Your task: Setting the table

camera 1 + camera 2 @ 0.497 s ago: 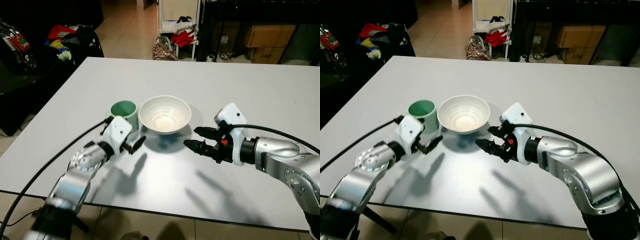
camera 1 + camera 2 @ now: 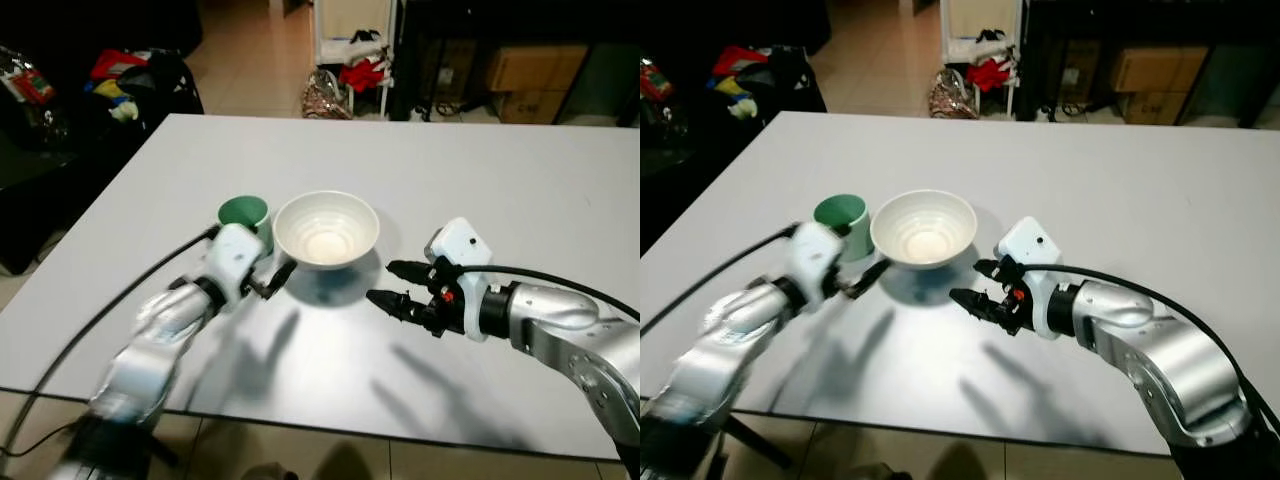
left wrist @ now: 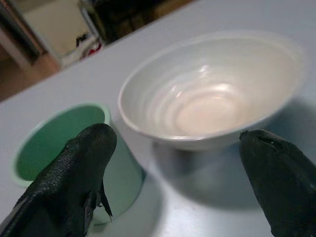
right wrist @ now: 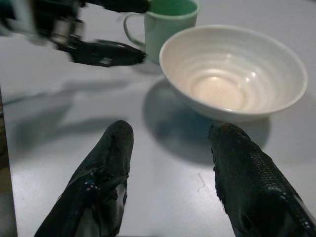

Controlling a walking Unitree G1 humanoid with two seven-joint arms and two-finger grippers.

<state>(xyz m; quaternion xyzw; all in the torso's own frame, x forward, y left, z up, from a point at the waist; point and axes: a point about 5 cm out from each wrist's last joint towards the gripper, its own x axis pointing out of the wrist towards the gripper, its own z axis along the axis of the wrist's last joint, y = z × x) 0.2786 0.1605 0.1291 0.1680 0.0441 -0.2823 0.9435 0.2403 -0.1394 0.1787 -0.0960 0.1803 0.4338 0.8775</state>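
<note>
Closing on the bowl beside the cup, left claw and right claw both open and empty; next probably a rim grip.

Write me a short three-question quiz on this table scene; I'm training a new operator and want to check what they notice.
1. True or false: the white bowl is empty.
2. What stands right beside the bowl, on the robot's left?
A. a green mug
B. a glass jar
C. a folded napkin
3. Fill in: the left tool and the right tool both have their fingers ____ and hold nothing.

Key:
1. True; its inside shows only bare glazed rings.
2. A; the mug sits on the white table, close against the bowl.
3. Open; both tools are near the bowl, one on each side.
</note>
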